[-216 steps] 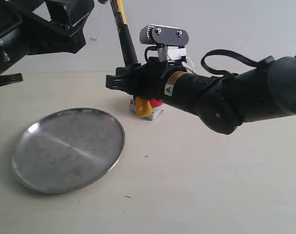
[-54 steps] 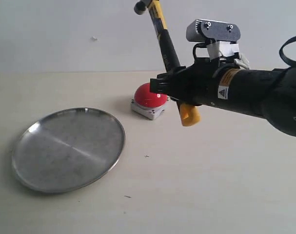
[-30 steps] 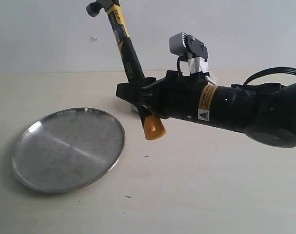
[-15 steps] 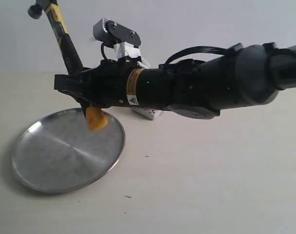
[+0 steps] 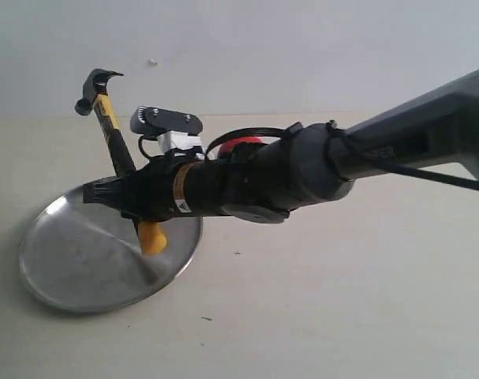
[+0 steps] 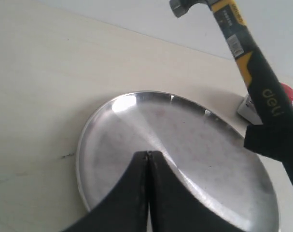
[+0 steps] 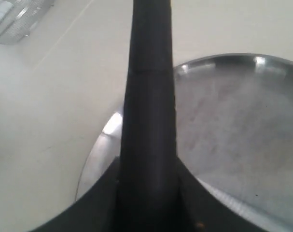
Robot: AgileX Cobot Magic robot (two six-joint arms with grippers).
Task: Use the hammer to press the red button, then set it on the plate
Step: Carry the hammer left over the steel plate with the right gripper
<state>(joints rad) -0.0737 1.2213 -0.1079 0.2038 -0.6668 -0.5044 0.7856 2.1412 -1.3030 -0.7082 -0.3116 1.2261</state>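
My right gripper (image 5: 113, 192) is shut on the hammer (image 5: 117, 148), clamping its black handle (image 7: 150, 96) and reaching across to the left side. The hammer stands nearly upright over the plate (image 5: 73, 268), dark head up, yellow looped end (image 5: 151, 236) hanging just above the plate's right part. Behind the right arm only the top of the red button (image 5: 241, 144) shows; the left wrist view catches it (image 6: 290, 100) past the hammer (image 6: 255, 72). My left gripper (image 6: 147, 155) is shut with nothing in it, hovering beside the plate (image 6: 107, 140), outside the exterior view.
The right arm (image 5: 318, 170) stretches low across the table's middle from the right. A pale wall rises behind the beige table (image 5: 318, 316). A shiny clear object (image 7: 16, 17) lies at the far corner of the right wrist view.
The right arm has dropped lower over the plate with the hammer. The hammer's yellow end now hangs close above the plate's right part, and the red button's top shows again behind the arm.
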